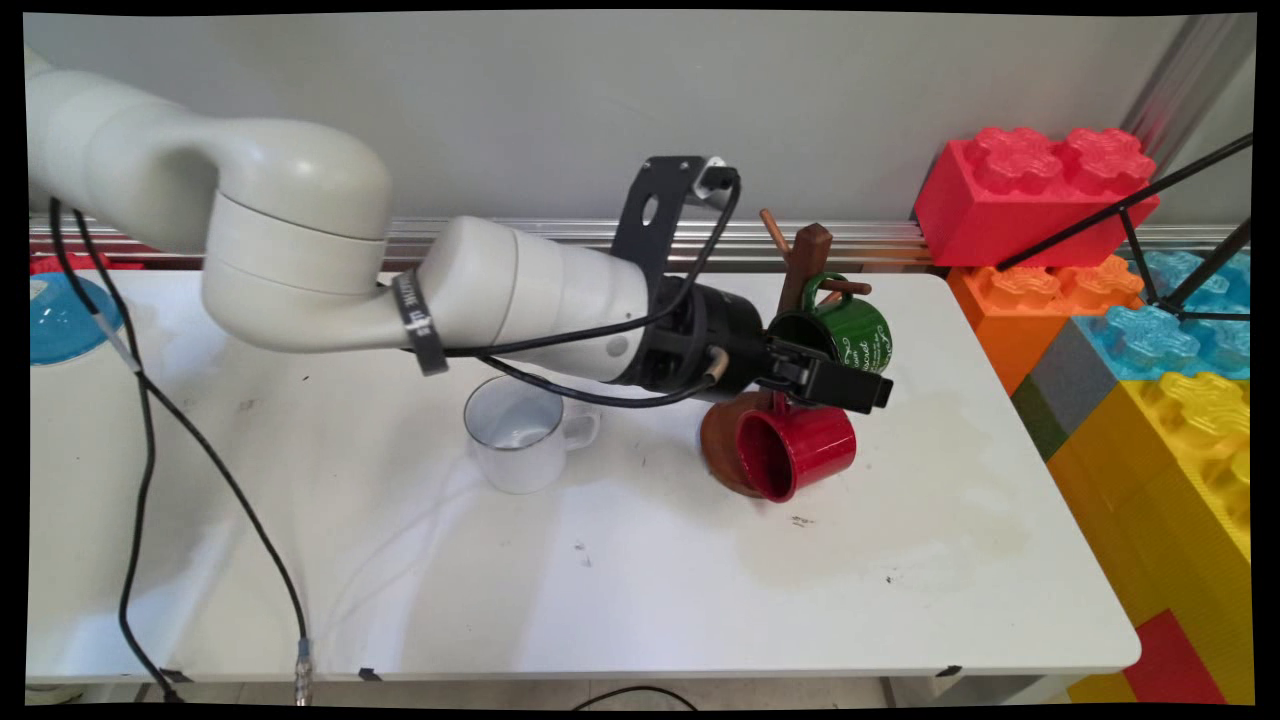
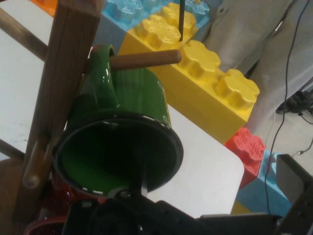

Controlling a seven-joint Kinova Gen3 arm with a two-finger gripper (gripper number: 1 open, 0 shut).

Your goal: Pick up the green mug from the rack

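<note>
Hand [image 1: 835,385] beside wooden mug tree [image 1: 803,262], between hanging green mug [image 1: 850,333] and red mug [image 1: 800,448]; touching red mug's handle perhaps. Hand's grip open. White mug [image 1: 520,432] on desk [image 1: 600,580].

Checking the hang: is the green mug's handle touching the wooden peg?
Touching. The hand view shows the green mug hanging with its handle looped over the wooden peg, resting on it.
</note>
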